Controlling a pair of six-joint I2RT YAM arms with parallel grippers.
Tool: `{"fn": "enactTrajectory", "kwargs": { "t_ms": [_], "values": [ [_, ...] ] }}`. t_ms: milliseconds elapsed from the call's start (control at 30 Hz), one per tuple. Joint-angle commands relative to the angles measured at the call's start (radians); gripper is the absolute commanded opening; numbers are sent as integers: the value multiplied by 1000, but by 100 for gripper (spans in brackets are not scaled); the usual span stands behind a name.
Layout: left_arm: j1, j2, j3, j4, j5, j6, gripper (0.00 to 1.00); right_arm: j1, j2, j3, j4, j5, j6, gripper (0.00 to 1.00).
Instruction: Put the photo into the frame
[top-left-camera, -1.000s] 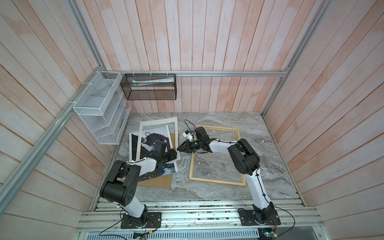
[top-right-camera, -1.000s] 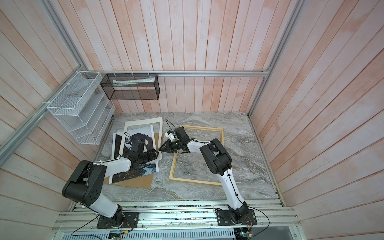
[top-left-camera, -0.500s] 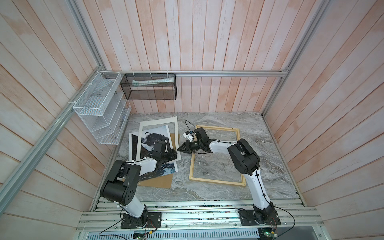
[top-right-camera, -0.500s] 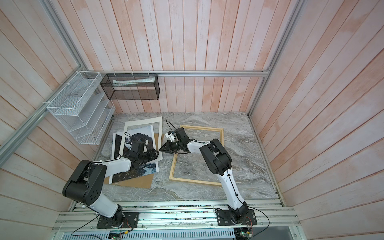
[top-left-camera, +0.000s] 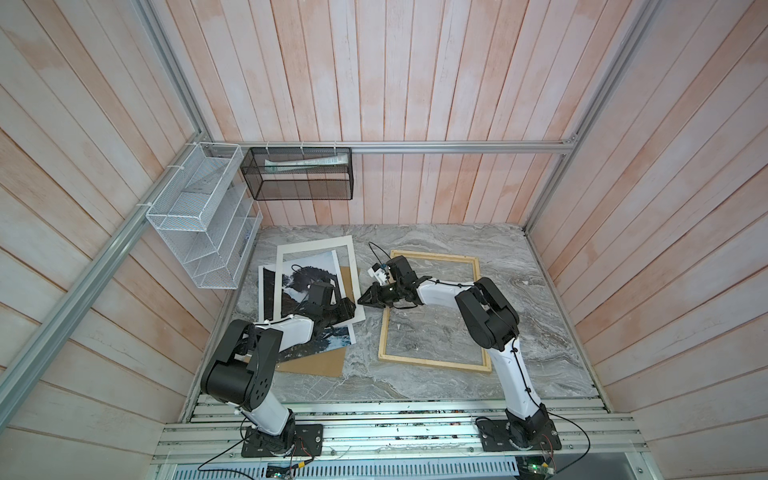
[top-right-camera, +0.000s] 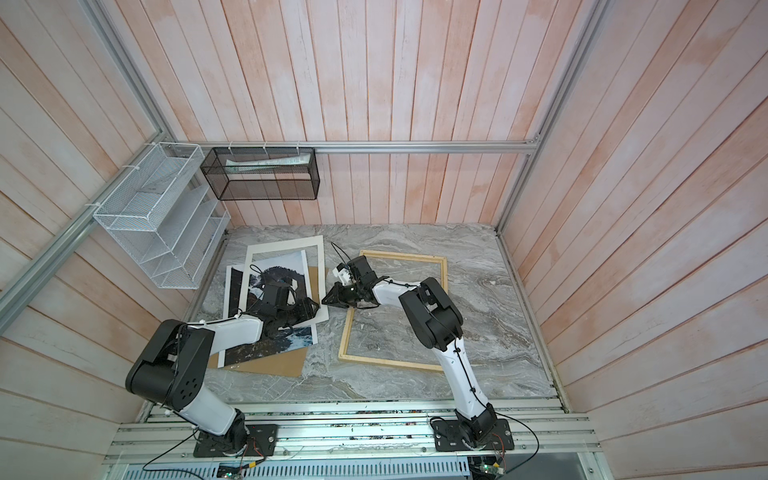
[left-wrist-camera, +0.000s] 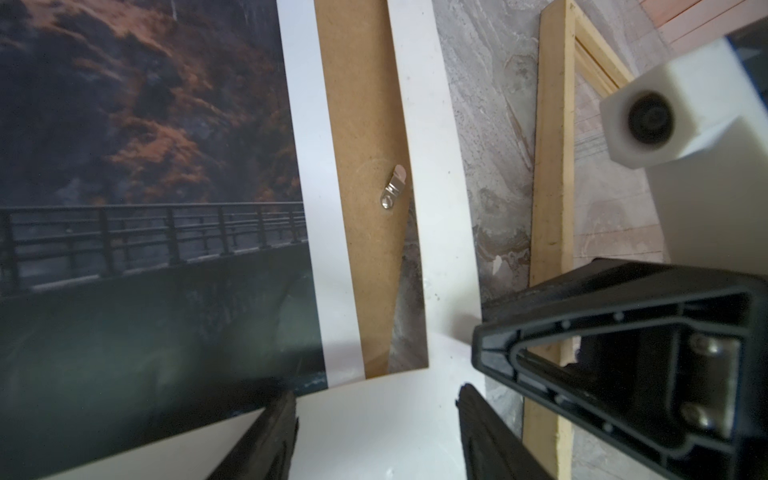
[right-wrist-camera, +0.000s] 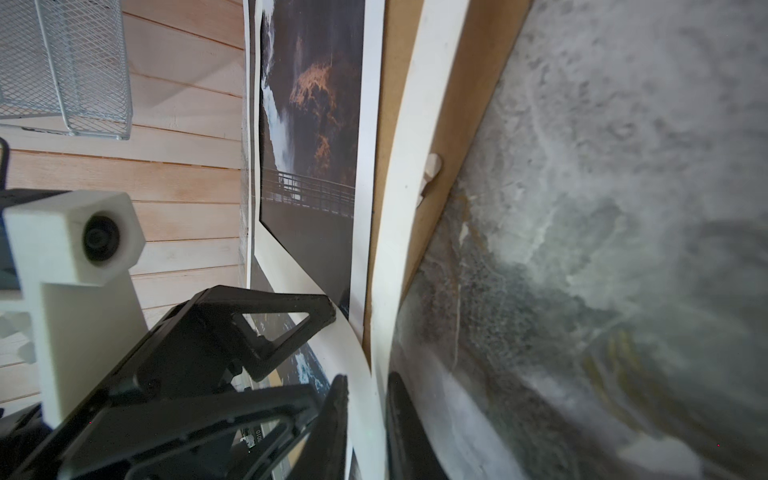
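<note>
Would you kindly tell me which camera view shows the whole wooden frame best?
Both top views: nearly all four rails of the frame show. The left wrist view shows mainly one rail, close up; in the right wrist view I cannot make it out.

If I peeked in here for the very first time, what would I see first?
The robot's left hand and right hand meet almost tip to tip on the left of the grey marble table. The right hand pinches the edge of the white mat, which lies over the waterfall photo. Beside them on the right lies the pale wooden frame, with no picture in it.
</note>
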Motion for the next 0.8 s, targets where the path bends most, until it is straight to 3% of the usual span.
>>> {"fn": "enactTrajectory", "kwargs": {
  "t_ms": [0,767],
  "values": [
    [-8,27,-16,-30,22,14,64,16,5,34,-16,6,-21,19],
    [-10,9,1,-68,15,21,65,18,8,45,-40,5,-47,6]
  ]
}}
